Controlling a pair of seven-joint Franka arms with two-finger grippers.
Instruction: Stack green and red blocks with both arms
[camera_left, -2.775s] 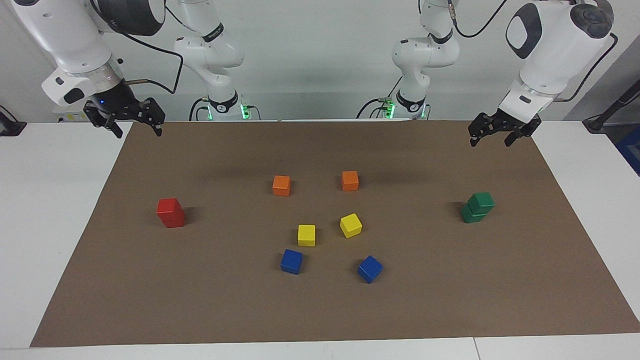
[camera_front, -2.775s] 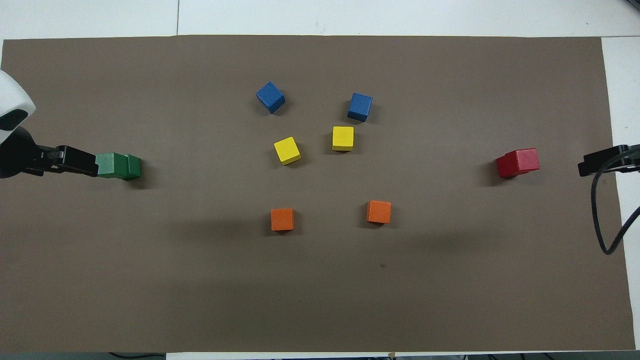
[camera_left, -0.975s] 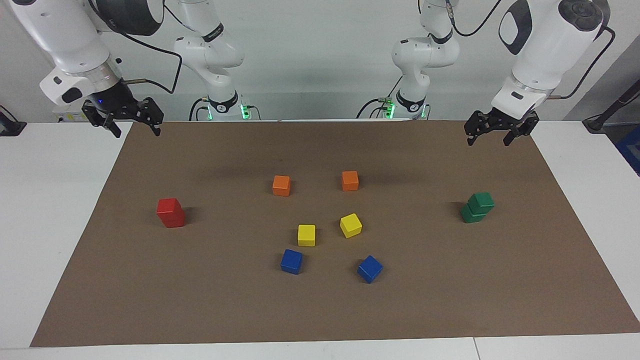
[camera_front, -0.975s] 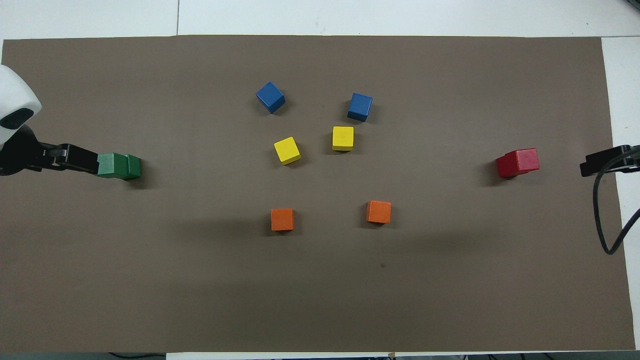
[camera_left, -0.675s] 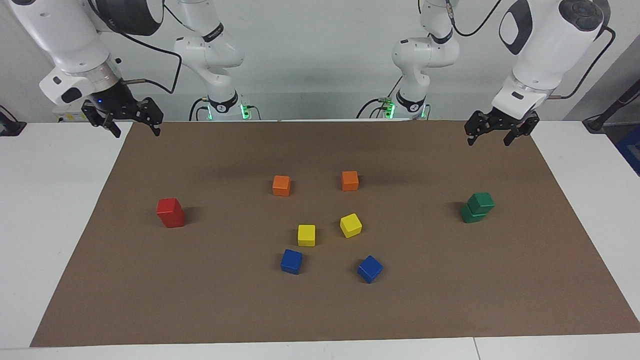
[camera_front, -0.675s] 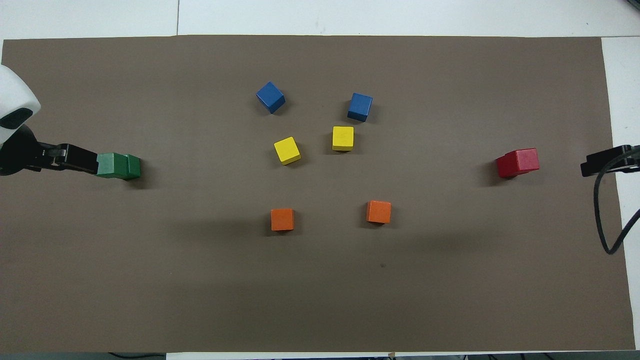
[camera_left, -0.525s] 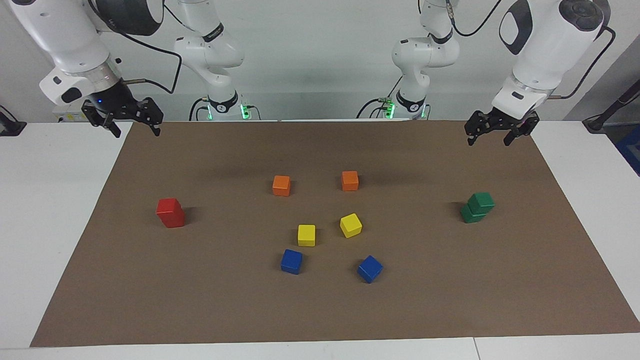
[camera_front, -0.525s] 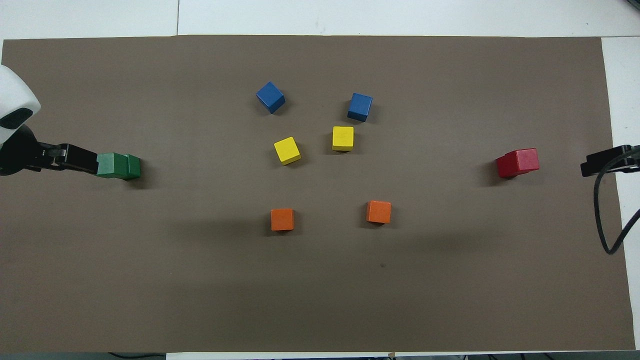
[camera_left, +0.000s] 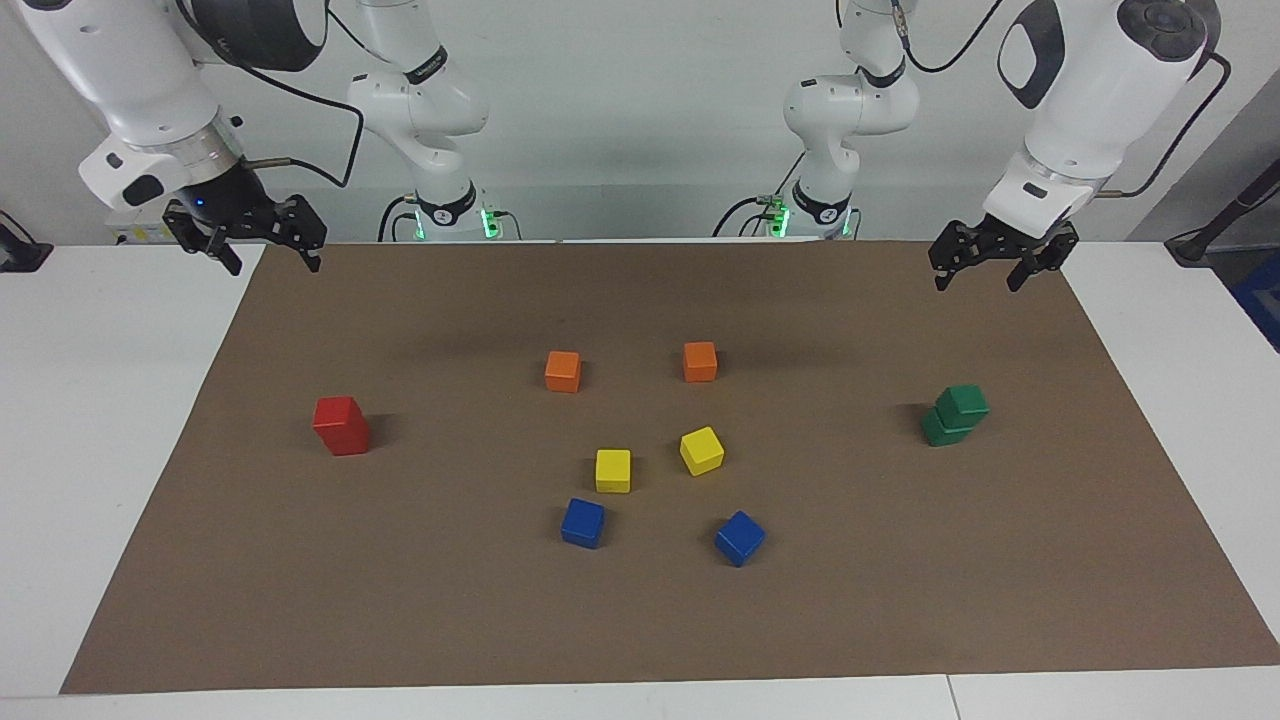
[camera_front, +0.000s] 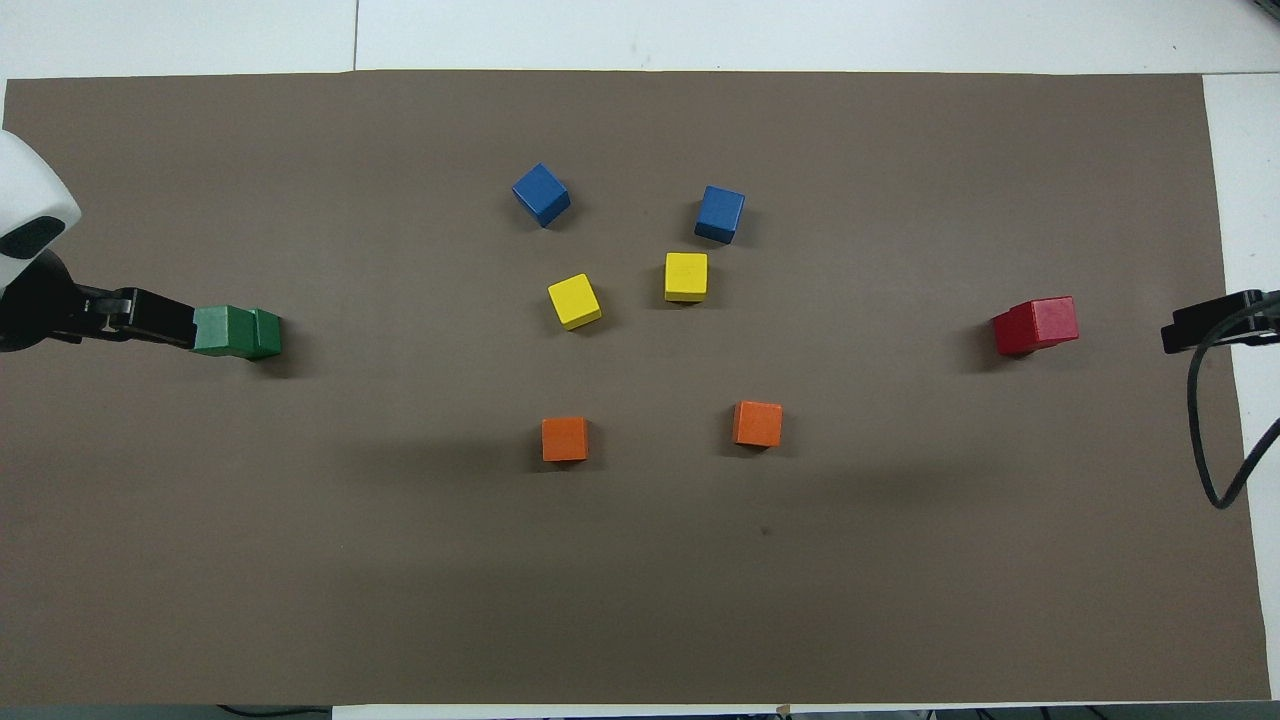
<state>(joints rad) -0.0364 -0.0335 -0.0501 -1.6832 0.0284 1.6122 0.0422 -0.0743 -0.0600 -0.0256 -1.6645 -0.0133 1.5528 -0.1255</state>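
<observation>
- Green blocks (camera_left: 955, 415) sit stacked, one on the other, toward the left arm's end of the table (camera_left: 100, 400); the upper one sits skewed
- Red blocks (camera_left: 341, 425) stand stacked toward the right arm's end
- Left claw (camera_left: 992, 262) hangs raised and spread apart, empty, over the mat's (camera_left: 640, 620) edge nearest the robots; right claw (camera_left: 262, 243) likewise, spread and empty
</observation>
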